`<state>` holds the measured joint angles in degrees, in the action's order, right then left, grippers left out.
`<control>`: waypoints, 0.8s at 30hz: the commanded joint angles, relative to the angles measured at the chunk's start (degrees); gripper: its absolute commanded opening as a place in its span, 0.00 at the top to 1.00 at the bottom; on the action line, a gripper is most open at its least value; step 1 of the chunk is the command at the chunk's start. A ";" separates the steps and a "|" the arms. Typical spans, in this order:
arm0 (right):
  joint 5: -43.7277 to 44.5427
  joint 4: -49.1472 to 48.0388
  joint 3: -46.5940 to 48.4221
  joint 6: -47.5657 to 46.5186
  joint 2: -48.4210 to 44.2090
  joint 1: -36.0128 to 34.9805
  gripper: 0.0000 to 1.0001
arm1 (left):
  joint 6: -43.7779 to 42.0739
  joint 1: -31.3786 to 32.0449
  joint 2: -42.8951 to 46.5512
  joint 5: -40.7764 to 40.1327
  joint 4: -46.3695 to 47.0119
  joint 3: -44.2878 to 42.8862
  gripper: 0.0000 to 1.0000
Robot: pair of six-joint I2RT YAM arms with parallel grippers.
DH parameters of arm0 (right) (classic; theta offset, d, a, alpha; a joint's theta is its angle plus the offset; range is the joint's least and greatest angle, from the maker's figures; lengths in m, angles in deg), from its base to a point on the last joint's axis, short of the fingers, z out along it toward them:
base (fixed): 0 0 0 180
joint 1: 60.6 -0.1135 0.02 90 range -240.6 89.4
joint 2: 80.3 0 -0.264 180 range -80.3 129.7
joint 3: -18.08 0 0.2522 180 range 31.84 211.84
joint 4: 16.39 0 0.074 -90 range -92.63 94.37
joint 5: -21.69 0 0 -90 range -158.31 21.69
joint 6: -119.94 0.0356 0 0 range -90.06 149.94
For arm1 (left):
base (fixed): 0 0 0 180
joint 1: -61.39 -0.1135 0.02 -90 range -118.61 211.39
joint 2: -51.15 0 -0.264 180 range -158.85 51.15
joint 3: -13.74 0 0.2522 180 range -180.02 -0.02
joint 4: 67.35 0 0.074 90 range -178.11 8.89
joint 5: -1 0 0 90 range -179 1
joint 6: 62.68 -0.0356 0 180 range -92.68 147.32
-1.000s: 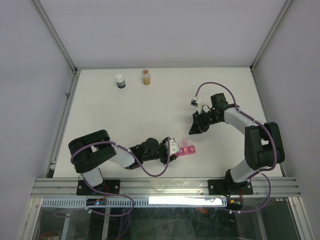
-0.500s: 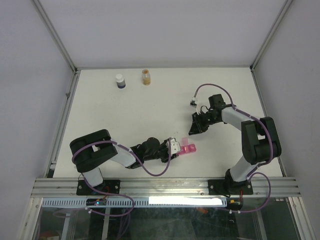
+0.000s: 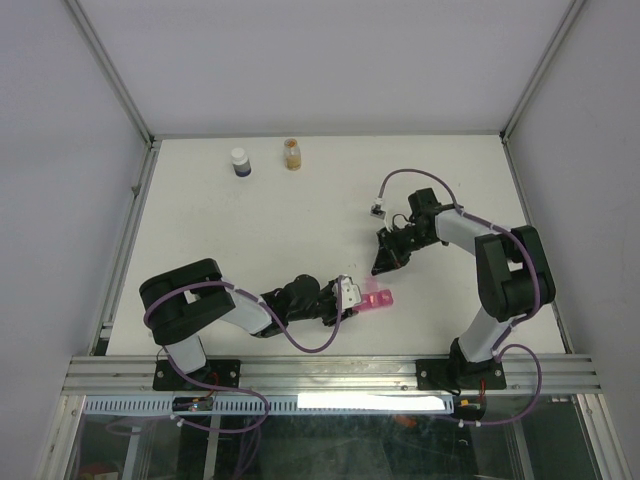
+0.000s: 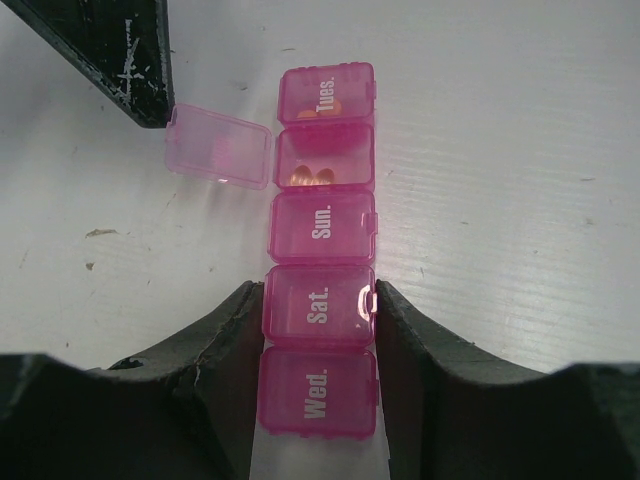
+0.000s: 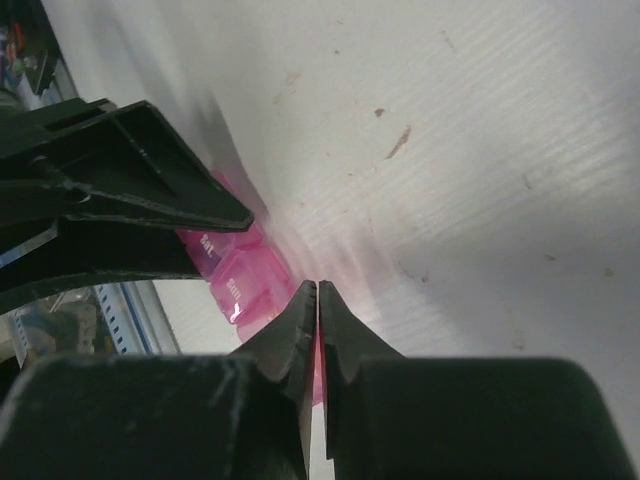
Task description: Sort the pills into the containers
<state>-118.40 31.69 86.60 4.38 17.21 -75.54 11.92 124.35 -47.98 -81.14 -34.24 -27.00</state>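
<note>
The containers (image 4: 322,235) are a bright-pink pill-box strip lying on the white table, also seen in the top view as the pink strip (image 3: 378,299). Its lids read Tues., Sun., Sat. and Wed. One compartment stands with its lid (image 4: 218,146) flipped open to the left, and orange pills (image 4: 308,178) lie inside. More pills (image 4: 320,106) show through the Tues. lid. My left gripper (image 4: 318,300) is shut on the strip at the Sat. compartment. My right gripper (image 5: 318,286) is shut, nothing visible between its jaws, and hovers beside the strip, at the tip of the open lid.
A white-capped dark bottle (image 3: 240,162) and a small amber vial (image 3: 292,153) stand at the back left of the table (image 3: 300,220). Metal frame rails run along the left edge and the near edge. The right finger (image 4: 120,50) shows at the upper left of the left wrist view.
My right gripper has closed its jaws and shifted a little left toward the pink strip. My left gripper has tightened on the strip and otherwise stayed in place.
</note>
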 commanded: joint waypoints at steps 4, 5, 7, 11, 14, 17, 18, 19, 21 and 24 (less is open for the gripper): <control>-6.89 11.43 3.18 -13.62 -2.91 -1.72 0.95 | 1.19 0.06 -0.52 1.98 0.32 -1.69 0.70; -6.76 12.26 3.28 -14.51 -2.90 -2.21 0.95 | 1.25 -0.01 -0.53 1.95 0.26 -1.72 0.71; -6.78 14.28 3.86 -16.33 -2.71 -2.90 0.96 | 1.25 -0.10 -0.54 1.95 0.28 -1.71 0.71; -4.22 15.72 3.61 -19.28 -4.14 -4.79 0.96 | 1.64 -0.30 -0.46 1.99 0.32 -1.58 0.72; -0.67 14.83 2.34 -18.94 -6.41 -5.78 0.97 | 1.87 -0.36 -0.54 2.12 0.33 -1.63 0.72; 3.46 13.73 1.07 -18.32 -8.13 -6.82 0.97 | 2.10 -0.47 -0.55 2.08 0.24 -1.76 0.72; 5.09 13.34 0.56 -18.05 -8.56 -7.20 0.97 | 2.19 -0.47 -0.54 1.98 0.15 -1.83 0.72; 6.61 13.04 0.03 -17.90 -9.12 -7.67 0.97 | 2.28 -0.47 -0.56 1.94 0.15 -1.84 0.73; 9.72 11.93 -1.49 -17.17 -10.39 -8.97 0.97 | 2.49 -0.47 -0.59 1.80 0.02 -1.99 0.73; 12.99 10.87 -2.86 -16.28 -10.72 -10.37 0.97 | 2.52 -0.47 -0.83 1.65 -0.08 -2.14 0.73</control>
<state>-111.84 44.70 85.29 -12.37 8.71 -84.07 13.34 124.28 -48.18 -80.97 -34.89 -27.72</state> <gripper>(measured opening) 0.030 0.435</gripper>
